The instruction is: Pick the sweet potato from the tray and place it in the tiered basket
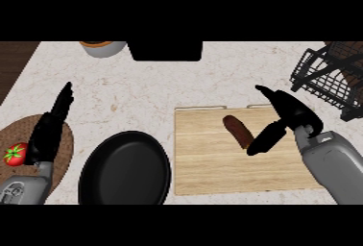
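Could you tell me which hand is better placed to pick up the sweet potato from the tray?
The right hand: it hangs open over the wooden tray, just beside the sweet potato, with the tiered basket on its side. The left hand rests open far off, by the tomato.

A kitchen is shown. A pale stone counter is seen from above. A black frying pan, a wooden tray and a black wire basket are set on it. A red tomato is laid on a round woven mat.
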### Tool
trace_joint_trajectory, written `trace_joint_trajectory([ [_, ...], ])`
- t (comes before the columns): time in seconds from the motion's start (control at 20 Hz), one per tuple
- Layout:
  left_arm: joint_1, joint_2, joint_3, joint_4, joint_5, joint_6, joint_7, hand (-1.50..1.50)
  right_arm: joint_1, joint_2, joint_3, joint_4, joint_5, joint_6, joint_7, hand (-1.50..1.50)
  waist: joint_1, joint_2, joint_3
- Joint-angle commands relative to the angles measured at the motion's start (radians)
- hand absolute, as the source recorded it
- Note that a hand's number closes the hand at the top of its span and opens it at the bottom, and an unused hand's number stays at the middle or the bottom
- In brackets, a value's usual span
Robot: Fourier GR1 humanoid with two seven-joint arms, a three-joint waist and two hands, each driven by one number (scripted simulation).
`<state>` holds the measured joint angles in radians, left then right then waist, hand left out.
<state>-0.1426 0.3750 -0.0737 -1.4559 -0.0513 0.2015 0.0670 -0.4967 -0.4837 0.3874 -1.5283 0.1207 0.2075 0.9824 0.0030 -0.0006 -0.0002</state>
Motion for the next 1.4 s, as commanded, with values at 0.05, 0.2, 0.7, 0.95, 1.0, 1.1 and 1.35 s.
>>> trace_joint_trajectory([
  [0.05, -0.009, -0.025, 0.025, 0.019, -0.018, -0.023, -0.02, 0.0, -0.022, 0.081, 0.012, -0.043, 0.087, 0.04, 0.097, -1.5, -0.001, 0.0, 0.0],
  [0.2, 0.008, -0.01, 0.028, -0.06, -0.013, -0.038, 0.05, 0.0, 0.025, 0.054, 0.042, -0.085, 0.149, 0.044, 0.107, -1.5, -0.001, -0.002, 0.0],
  [0.7, -0.031, -0.064, 0.057, 0.003, -0.078, -0.04, 0.024, 0.0, 0.128, 0.077, -0.009, -0.131, 0.254, 0.118, 0.036, -1.5, -0.006, -0.001, 0.0],
  [0.95, 0.001, -0.031, 0.121, 0.005, -0.033, -0.111, -0.006, 0.0, 0.095, 0.165, -0.015, -0.003, 0.323, 0.104, 0.013, -1.5, 0.0, 0.0, 0.0],
  [1.0, -0.018, -0.096, 0.068, 0.02, -0.095, -0.049, -0.01, 0.0, 0.044, 0.211, -0.013, 0.057, 0.336, 0.108, 0.015, -1.5, 0.0, 0.001, 0.0],
  [1.1, 0.016, -0.027, 0.122, -0.034, -0.043, -0.13, 0.008, 0.0, 0.071, 0.224, -0.012, 0.028, 0.347, 0.117, 0.042, -1.5, 0.002, 0.0, 0.0],
  [1.35, -0.028, -0.095, 0.11, 0.027, -0.095, -0.104, 0.002, 0.0, 0.109, 0.247, -0.056, 0.101, 0.429, 0.096, -0.076, -1.5, -0.002, 0.001, 0.0],
])
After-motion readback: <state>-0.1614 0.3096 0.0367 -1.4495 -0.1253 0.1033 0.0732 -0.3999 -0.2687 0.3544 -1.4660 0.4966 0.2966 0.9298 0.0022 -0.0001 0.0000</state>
